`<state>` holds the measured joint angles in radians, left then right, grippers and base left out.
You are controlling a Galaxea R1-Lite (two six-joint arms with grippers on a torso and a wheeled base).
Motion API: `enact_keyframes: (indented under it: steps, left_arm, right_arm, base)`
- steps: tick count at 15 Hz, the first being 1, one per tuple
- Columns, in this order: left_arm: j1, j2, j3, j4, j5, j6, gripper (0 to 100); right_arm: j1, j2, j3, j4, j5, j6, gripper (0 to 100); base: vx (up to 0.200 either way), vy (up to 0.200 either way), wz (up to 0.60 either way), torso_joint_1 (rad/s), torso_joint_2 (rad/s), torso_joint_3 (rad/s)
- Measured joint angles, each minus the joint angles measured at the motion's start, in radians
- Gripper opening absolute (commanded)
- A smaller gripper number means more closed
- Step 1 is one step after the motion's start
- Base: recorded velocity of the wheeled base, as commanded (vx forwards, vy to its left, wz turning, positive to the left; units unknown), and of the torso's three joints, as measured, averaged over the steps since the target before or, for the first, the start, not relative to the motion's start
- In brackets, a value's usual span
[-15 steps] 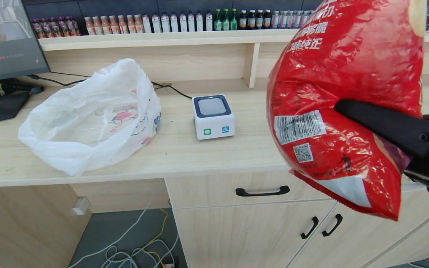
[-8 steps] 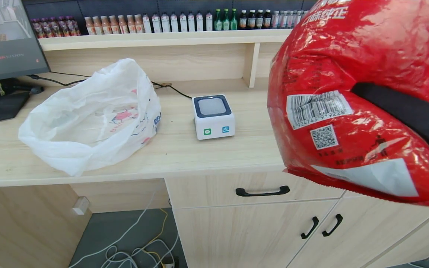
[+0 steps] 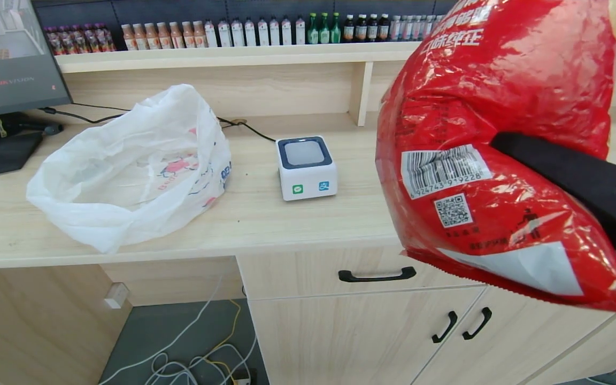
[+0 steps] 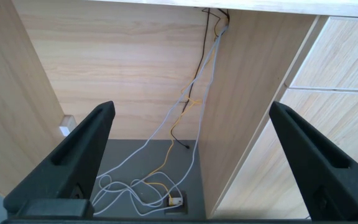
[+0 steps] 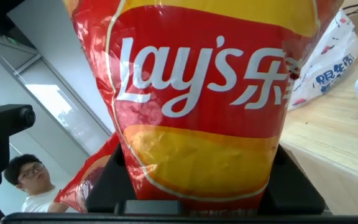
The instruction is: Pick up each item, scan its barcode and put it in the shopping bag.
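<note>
Between shopping bag [image 3: 126, 166] and held chip bag [image 3: 500, 107] sits the scanner [image 3: 306, 167].

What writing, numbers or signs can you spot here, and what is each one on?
Crisp bag, held in the right claw: white characters, a barcode with digits, a square code; the finest print is unreadable.
Its front: big white brand lettering.
Scanner: two small icons, no words.
Shopping bag: blue characters, partly creased.
Monitor: small red logo.
Shelf bottles: labels too small to read.
</note>
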<state>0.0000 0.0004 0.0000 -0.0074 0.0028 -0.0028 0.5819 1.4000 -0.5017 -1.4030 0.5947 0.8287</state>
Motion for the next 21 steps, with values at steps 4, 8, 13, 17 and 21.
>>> enact_keyframes:
  steps: [4, 8, 13, 17, 21]
  left_arm:
    - [0.000, 0.000, 0.000, 0.000, 0.000, 0.000, 100]
    - [0.000, 0.000, 0.000, 0.000, 0.000, 0.000, 100]
    - [0.000, 0.000, 0.000, 0.000, 0.000, 0.000, 100]
    - [0.000, 0.000, 0.000, 0.000, 0.000, 0.000, 100]
    - [0.000, 0.000, 0.000, 0.000, 0.000, 0.000, 100]
  right_arm:
    - [0.008, 0.000, 0.013, -0.013, 0.000, 0.000, 0]
    - [0.009, 0.000, 0.032, -0.014, 0.009, -0.003, 0]
    - [0.004, 0.004, 0.045, -0.024, 0.019, -0.046, 0]
    - [-0.039, 0.021, 0.056, -0.023, 0.107, -0.145, 0]
    - [-0.107, 0.052, 0.032, 0.022, 0.267, -0.343, 0]
  base:
    - [0.000, 0.000, 0.00, 0.000, 0.00, 0.000]
    - [0.000, 0.000, 0.00, 0.000, 0.00, 0.000]
    - [0.000, 0.000, 0.00, 0.000, 0.00, 0.000]
    - [0.000, 0.000, 0.00, 0.000, 0.00, 0.000]
    - [0.000, 0.000, 0.00, 0.000, 0.00, 0.000]
